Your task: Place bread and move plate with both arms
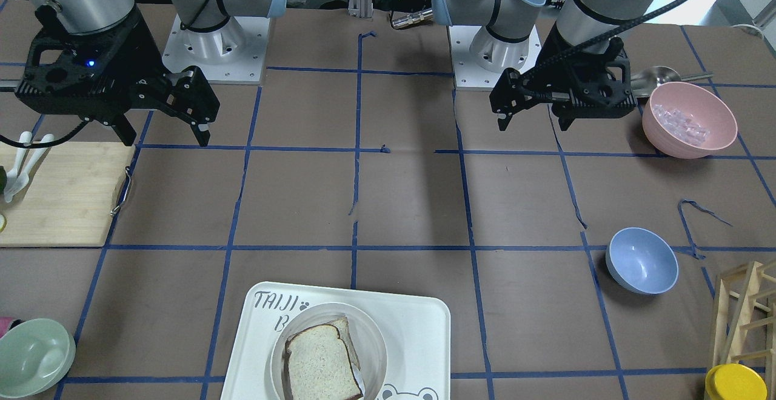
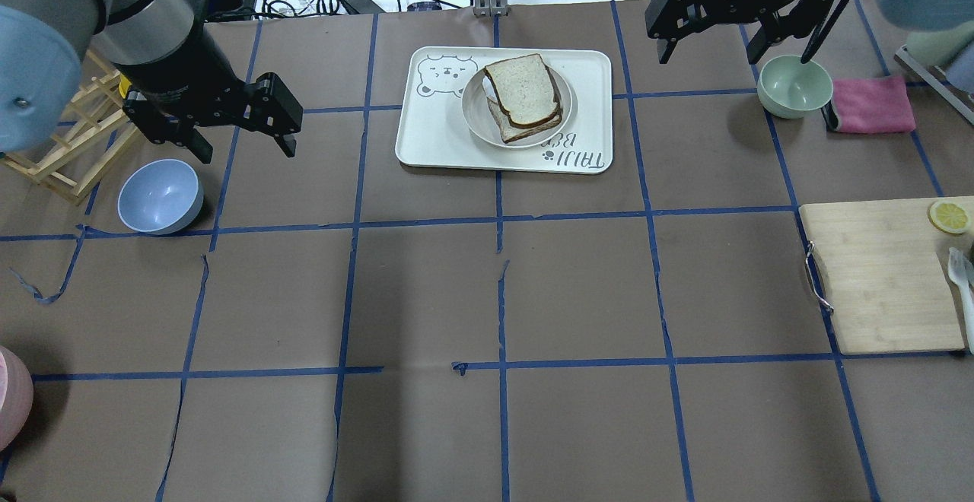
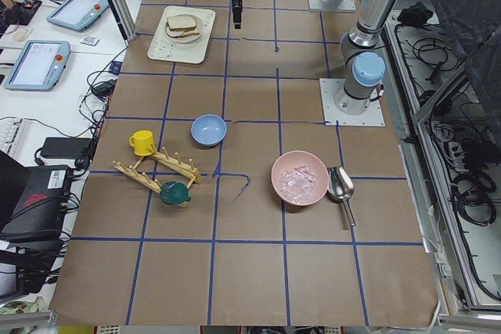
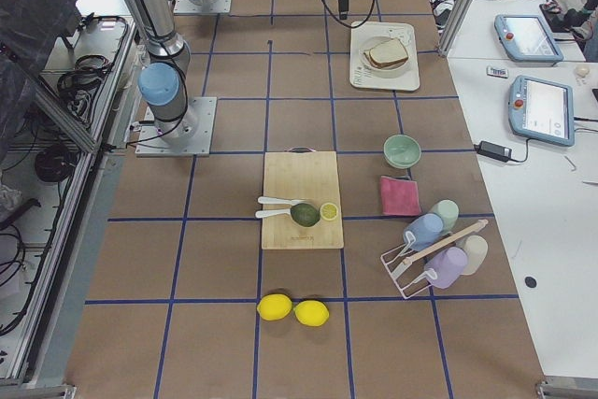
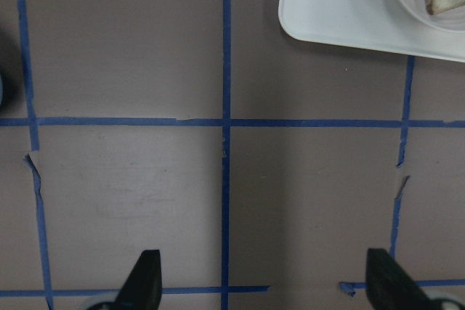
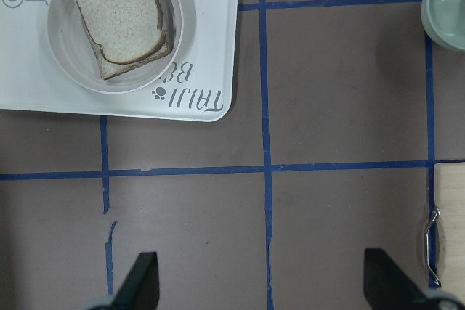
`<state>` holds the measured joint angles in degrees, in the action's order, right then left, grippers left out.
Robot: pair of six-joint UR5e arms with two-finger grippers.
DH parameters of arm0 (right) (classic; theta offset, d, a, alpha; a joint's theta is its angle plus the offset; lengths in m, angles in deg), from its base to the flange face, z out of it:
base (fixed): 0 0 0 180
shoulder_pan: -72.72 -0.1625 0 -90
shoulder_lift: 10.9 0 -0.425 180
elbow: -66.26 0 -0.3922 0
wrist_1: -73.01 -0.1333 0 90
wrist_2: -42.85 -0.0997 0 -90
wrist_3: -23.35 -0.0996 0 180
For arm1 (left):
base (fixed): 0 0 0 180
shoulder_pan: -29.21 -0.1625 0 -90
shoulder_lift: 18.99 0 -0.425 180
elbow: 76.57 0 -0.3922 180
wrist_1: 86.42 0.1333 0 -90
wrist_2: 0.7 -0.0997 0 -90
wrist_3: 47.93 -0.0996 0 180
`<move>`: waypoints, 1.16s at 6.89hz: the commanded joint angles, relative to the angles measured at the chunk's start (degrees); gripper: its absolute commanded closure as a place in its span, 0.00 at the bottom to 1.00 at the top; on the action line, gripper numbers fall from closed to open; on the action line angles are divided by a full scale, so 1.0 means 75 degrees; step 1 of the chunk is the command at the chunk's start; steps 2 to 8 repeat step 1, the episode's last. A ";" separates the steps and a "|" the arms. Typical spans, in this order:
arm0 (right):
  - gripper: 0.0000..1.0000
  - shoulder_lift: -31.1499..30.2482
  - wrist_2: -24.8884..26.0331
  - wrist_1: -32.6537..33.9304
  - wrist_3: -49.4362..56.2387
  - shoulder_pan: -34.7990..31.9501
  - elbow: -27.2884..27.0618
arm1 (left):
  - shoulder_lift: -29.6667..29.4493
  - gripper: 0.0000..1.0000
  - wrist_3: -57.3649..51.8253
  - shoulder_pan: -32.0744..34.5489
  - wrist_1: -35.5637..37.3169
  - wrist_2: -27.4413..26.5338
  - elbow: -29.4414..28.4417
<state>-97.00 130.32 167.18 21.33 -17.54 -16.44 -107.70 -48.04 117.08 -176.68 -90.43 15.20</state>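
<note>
Two slices of bread point(image 2: 522, 87) lie stacked on the round white plate point(image 2: 472, 112), which sits on the white "TAIJI BEAR" tray point(image 2: 434, 137) at the far middle of the table. The top slice has a dark crust. My left gripper point(image 2: 245, 148) is open and empty, hovering left of the tray. My right gripper point(image 2: 709, 53) is open and empty, right of the tray beside a green bowl point(image 2: 794, 85). The right wrist view shows the bread point(image 6: 116, 12) and plate point(image 6: 156, 72). The left wrist view shows a tray corner point(image 5: 341, 12) and part of the plate and bread.
A blue bowl point(image 2: 160, 196) and a wooden rack point(image 2: 68, 144) stand near my left gripper. A pink cloth point(image 2: 871, 104) lies by the green bowl. A cutting board point(image 2: 883, 274) with a lemon slice is at the right. A pink bowl point(image 1: 689, 119) holds ice.
</note>
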 commanded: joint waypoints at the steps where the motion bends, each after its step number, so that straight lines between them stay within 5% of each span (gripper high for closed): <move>1: 0.00 0.0007 -0.0003 -0.0016 0.0001 0.0000 0.0000 | 0.0201 0.00 -0.0009 -0.0008 -0.0095 -0.0013 0.0057; 8: 0.00 0.0007 -0.0003 -0.0016 0.0001 0.0000 0.0000 | 0.0201 0.00 -0.0009 -0.0008 -0.0095 -0.0013 0.0057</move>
